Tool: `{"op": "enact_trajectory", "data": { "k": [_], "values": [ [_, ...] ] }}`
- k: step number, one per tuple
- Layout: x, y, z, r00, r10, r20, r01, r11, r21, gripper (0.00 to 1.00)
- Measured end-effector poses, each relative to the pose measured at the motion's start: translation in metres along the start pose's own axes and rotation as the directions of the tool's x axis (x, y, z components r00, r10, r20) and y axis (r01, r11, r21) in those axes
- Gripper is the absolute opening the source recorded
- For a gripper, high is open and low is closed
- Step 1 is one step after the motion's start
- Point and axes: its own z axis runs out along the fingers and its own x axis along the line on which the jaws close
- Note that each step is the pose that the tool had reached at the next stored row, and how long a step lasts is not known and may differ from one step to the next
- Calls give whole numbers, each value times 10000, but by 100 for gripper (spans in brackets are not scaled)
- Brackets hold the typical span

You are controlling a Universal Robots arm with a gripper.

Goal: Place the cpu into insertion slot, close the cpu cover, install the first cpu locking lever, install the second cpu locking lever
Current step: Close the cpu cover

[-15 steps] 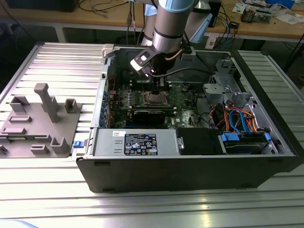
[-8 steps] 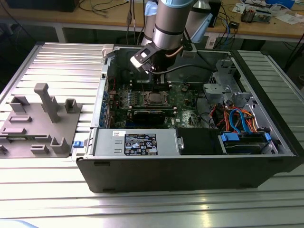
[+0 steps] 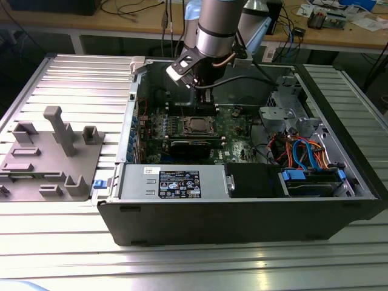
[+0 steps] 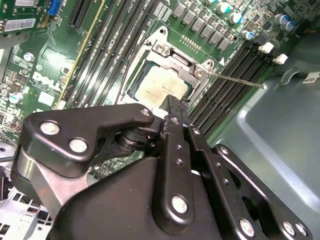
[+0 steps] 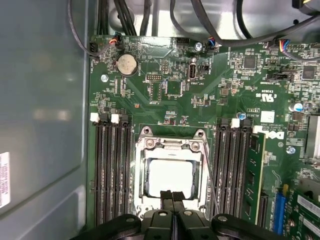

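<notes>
Showing a pale silver square top, cpu (image 3: 195, 125) lies mid-frame in exterior view, framed by cover (image 5: 172, 145); gripper (image 5: 172, 194) fingers (image 5: 166, 196) pressed together.

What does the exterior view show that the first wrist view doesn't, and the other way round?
Exterior view: the case from outside, its power supply, blue cables, a grey fixture on the ribbed table, and the arm.
First wrist view: the coin battery, the memory slots flanking the socket, and a thin lever beside it.
Both: the cpu seated in the green board, framed by the cover, with the end effector close to its edge.
</notes>
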Motion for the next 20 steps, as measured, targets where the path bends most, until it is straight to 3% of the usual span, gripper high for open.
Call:
{"op": "enact_trajectory", "data": {
  "k": [2,17,19,20],
  "values": [
    [1,-2,-30,10000,0,-2,0,10000,0,11],
    [2,-2,-37,10000,-1,-3,1,10000,-7,11],
    [1,-2,-36,10000,-12,14,12,9996,-280,11],
    [2,-2,-34,10000,-14,13,15,9994,-335,11]
  ]
}}
